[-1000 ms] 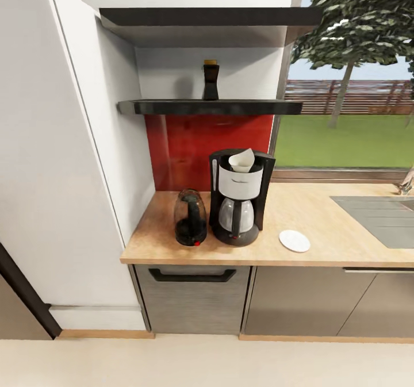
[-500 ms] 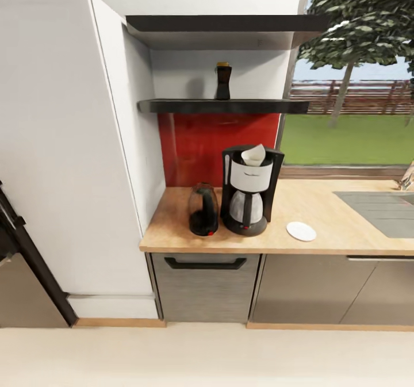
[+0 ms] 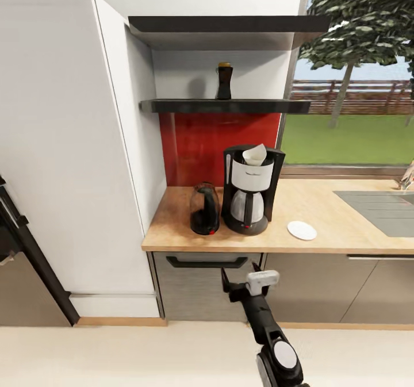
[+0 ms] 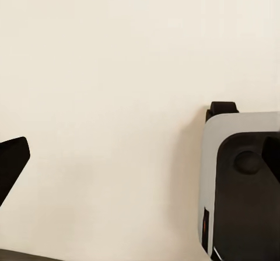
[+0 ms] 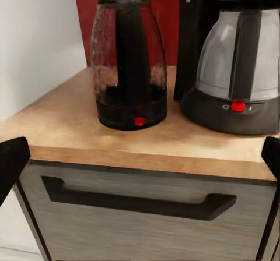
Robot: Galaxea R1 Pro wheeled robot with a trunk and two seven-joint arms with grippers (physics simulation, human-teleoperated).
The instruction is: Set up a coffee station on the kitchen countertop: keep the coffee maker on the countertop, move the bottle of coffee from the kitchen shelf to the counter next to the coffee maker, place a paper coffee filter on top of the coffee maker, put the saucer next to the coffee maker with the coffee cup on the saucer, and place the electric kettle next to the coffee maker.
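Note:
The black coffee maker (image 3: 250,188) (image 5: 233,57) stands on the wooden countertop (image 3: 333,234) with a white paper filter (image 3: 255,154) in its top. A dark electric kettle (image 3: 205,209) (image 5: 129,63) stands touching-close on its left. A white saucer (image 3: 302,230) lies bare to its right. The dark coffee bottle (image 3: 224,81) stands on the lower black shelf (image 3: 224,106). My right gripper (image 3: 234,284) (image 5: 140,156) is raised in front of the drawer below the counter, open and empty. My left gripper (image 4: 140,162) hangs open over the pale floor.
A tall white cabinet (image 3: 75,145) bounds the counter on the left. A steel sink (image 3: 379,211) sits at the right under a window. Below the counter is a grey drawer with a black handle (image 3: 215,260) (image 5: 140,203). The robot's base (image 4: 239,185) is beside my left gripper.
The camera pulled back and shifted, so the whole scene slid right. My right arm has risen into the head view in front of the drawer. Items on the counter have not moved.

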